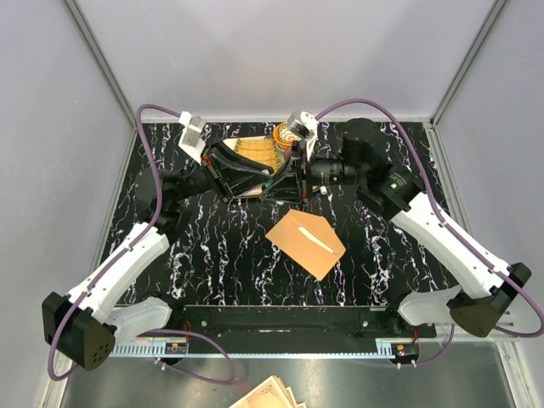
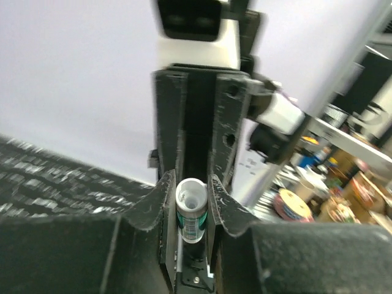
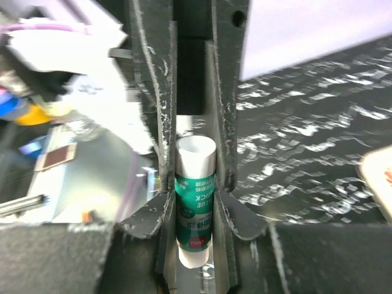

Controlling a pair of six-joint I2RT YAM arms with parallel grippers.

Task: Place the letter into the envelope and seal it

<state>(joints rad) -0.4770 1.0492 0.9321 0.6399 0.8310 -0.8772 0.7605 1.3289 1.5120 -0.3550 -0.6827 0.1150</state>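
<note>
Glue stick fills the near middle of both wrist views, white-ended with a green label, caught between two sets of fingers at once. The right end effector is clenched on its labelled body. The left end effector grasps the white end, its fingers seeming to press on both sides. Both arms meet above the far middle of the counter. Nearer, well apart from them, the envelope lies flat at the counter's centre, turned at an angle, with a pale strip across it. No letter shows on its own; likely it is already inside, though I cannot tell. The step in hand looks like uncapping the glue for sealing. Next calls for the left fingers letting go and taking a fresh grip before a straight pull apart along the stick's axis with both grips firm, then carrying the open stick down to the flap.
</note>
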